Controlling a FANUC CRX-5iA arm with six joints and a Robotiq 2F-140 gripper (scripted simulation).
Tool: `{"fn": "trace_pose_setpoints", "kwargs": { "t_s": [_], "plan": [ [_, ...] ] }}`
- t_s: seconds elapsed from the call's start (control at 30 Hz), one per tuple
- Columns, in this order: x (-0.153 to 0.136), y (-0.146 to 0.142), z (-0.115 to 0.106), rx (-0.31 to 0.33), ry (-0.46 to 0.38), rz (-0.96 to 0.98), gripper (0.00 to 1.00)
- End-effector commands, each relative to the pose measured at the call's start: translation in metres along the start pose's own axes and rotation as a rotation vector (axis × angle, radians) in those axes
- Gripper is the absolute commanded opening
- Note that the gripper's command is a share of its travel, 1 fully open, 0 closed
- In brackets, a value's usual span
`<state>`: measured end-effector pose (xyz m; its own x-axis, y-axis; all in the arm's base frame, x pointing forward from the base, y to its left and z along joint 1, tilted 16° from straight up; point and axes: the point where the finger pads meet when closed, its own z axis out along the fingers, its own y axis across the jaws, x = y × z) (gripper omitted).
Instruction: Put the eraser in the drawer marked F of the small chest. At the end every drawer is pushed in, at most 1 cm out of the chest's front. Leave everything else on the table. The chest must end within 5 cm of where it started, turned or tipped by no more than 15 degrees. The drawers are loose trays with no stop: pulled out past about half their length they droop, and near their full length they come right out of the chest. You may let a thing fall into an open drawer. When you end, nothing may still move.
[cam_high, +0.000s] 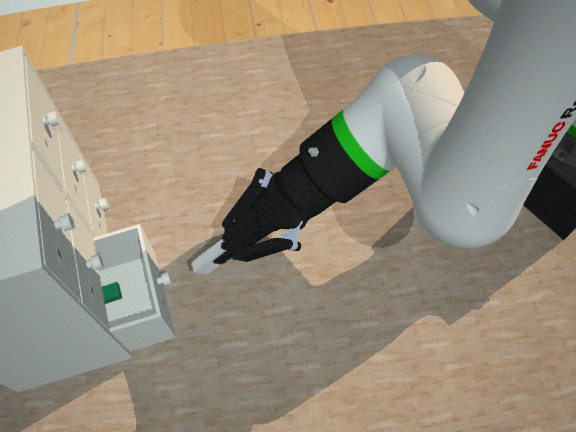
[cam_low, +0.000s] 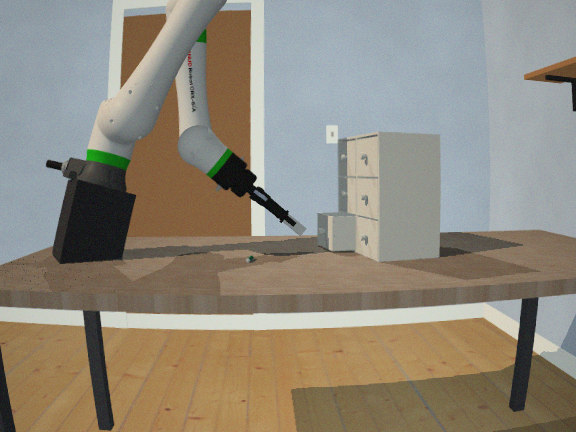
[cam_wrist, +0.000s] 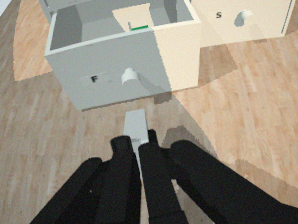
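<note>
So closest to the front edge of the table (cam_low: 280, 292) there's a tiny green-and-white thing (cam_low: 249, 259) just lying on the wood by itself, well apart from everything else; too small to say what it is. A bit further back the gripper (cam_high: 207, 261) hangs above the tabletop, tilted down and pointing at the chest, with its jaws pressed fully together and nothing between them; the pale fingertips sit flat against each other in the wrist view. Right past the tips is the one pulled-out drawer (cam_high: 160, 300), bottom row, on the side of the chest (cam_low: 410, 195) that faces the arm, sticking out from the front with its knob (cam_high: 163, 278) toward the gripper. Inside it sits a small green block (cam_high: 111, 292), which looks like the eraser, lying on the drawer floor near the chest end. I can read the drawer's letter: F. The other drawers all look pushed in. The chest stands toward the table's right end, and the arm's black base (cam_low: 70, 250) is over at the left end.
</note>
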<state>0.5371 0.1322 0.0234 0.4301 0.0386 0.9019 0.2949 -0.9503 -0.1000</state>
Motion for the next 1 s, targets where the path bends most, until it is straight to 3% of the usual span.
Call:
{"fn": "trace_pose_setpoints", "kwargs": {
  "t_s": [0.0, 0.97],
  "plan": [
    [0.0001, 0.0001, 0.0000, 0.000, 0.000, 0.000, 0.00],
    [0.0033, 0.0001, 0.0038, 0.000, 0.000, 0.000, 0.00]
  ]
}}
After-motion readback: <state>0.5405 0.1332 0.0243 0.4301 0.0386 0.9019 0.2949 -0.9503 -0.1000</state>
